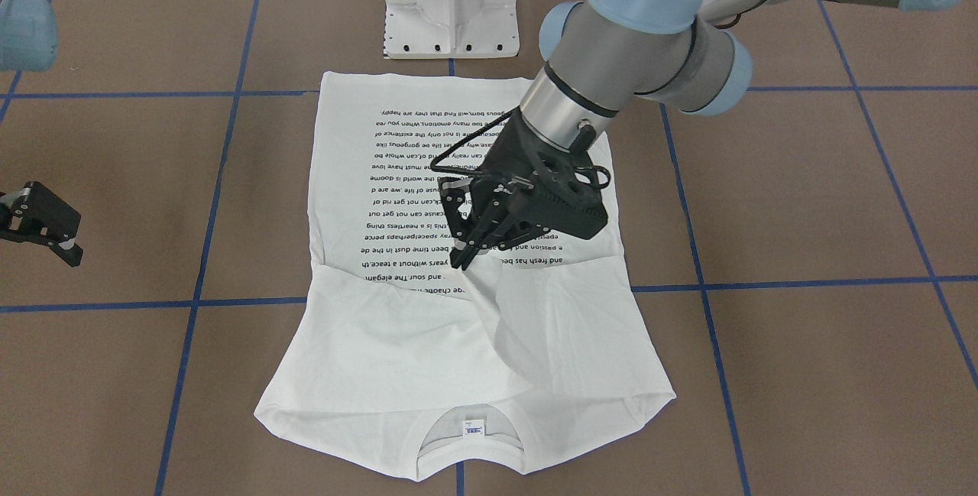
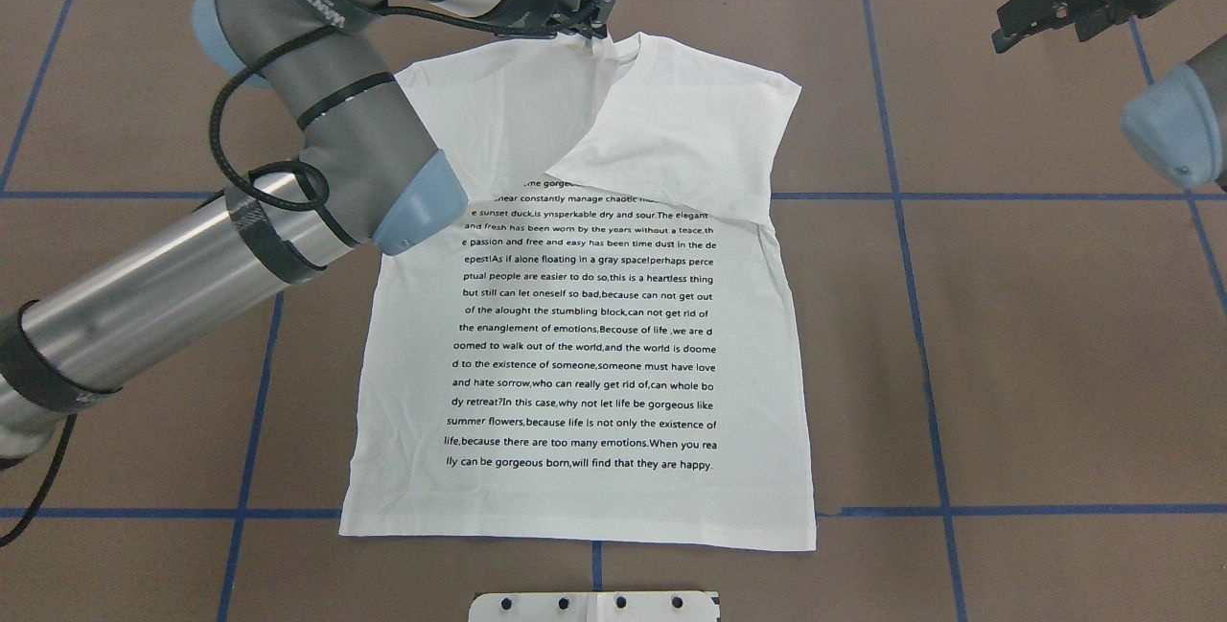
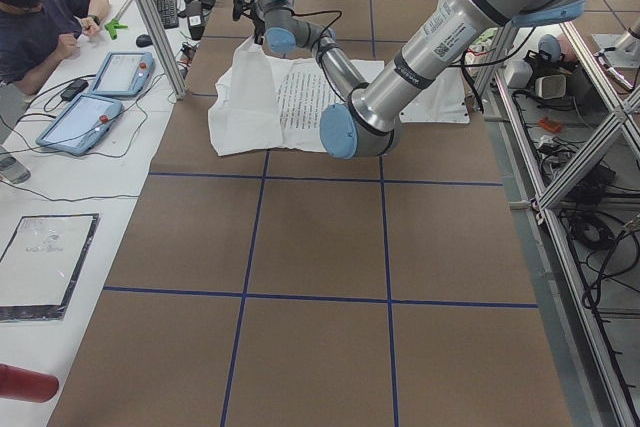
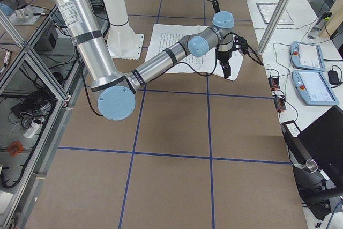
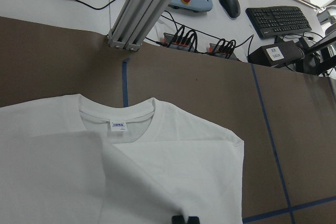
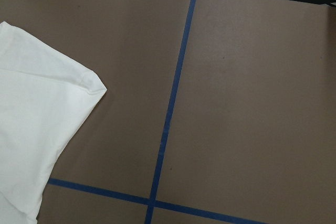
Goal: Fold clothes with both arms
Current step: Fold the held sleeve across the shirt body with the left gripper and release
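Left gripper (image 1: 464, 257): fingers clamped on a raised fold of the white shirt (image 1: 397, 328), collar label (image 5: 119, 126) ahead of them. Right gripper (image 2: 1040, 23): fingers apart, shirt well aside.

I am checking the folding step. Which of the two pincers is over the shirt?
The left pincer: its tips are at a folded flap of the shirt. The right pincer is beside the shirt, over bare table.

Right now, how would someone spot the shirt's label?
Find the white shirt spread on the brown table, then its collar at the overhead view's top end. The label is the small white tag with blue print just inside the neckline; all other print is black.
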{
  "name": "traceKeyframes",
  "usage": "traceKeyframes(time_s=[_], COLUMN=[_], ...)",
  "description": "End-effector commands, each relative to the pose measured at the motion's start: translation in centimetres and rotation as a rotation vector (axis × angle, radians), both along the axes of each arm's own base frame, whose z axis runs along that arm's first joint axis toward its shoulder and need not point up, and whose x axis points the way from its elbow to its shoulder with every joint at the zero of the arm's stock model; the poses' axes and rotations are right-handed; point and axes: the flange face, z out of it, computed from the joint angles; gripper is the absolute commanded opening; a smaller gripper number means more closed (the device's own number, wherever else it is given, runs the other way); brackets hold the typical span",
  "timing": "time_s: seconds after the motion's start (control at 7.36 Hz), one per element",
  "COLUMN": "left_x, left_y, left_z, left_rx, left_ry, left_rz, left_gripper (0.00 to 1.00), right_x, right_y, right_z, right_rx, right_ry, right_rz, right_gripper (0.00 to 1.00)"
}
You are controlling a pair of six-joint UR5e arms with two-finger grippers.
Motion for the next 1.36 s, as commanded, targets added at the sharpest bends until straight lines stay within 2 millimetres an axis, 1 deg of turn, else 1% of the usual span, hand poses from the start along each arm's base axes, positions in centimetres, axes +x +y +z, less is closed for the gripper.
traceKeyframes(time_s=[0.0,0.14,0.27,0.41,0.54,0.68,0.82,0.95,1.09,1.22], left_x=[8.4,11.3,13.4,13.6,13.7,12.6,10.1,6.0,0.7,-3.9], left_y=[6.2,8.0,10.1,10.5,10.6,9.8,8.2,6.3,4.5,3.0], left_z=[0.1,1.0,0.5,-0.5,0.0,0.0,1.0,3.3,6.8,10.1], left_rx=[0.03,0.031,0.047,0.061,0.059,0.114,0.146,0.193,0.265,0.33], left_ry=[-0.012,-0.01,-0.005,-0.005,-0.031,-0.11,-0.173,-0.202,-0.244,-0.292], left_rz=[0.028,0.049,0.013,0.018,0.035,0.056,0.065,0.088,0.118,0.153], left_gripper=[0.09,0.99,1.0,1.0,1.0,1.0,1.0,1.0,1.0,1.0], right_x=[-0.1,0.0,0.0,-0.1,-0.7,-2.9,-6.7,-9.3,-14.1,-18.4], right_y=[0.1,0.1,0.2,0.2,0.3,0.6,1.0,2.0,2.6,3.9], right_z=[0.3,0.2,0.4,0.3,-0.1,-1.2,-3.2,-3.9,-7.0,-8.8], right_rx=[-0.007,-0.007,-0.01,-0.008,-0.015,0.0,0.04,0.006,0.029,0.015], right_ry=[0.001,0.0,0.001,0.0,-0.007,-0.015,-0.031,-0.027,-0.019,-0.007], right_rz=[0.0,0.001,0.002,0.001,0.005,-0.027,-0.075,-0.029,0.001,0.058], right_gripper=[1.0,1.0,1.0,1.0,1.0,1.0,1.0,1.0,1.0,1.0])
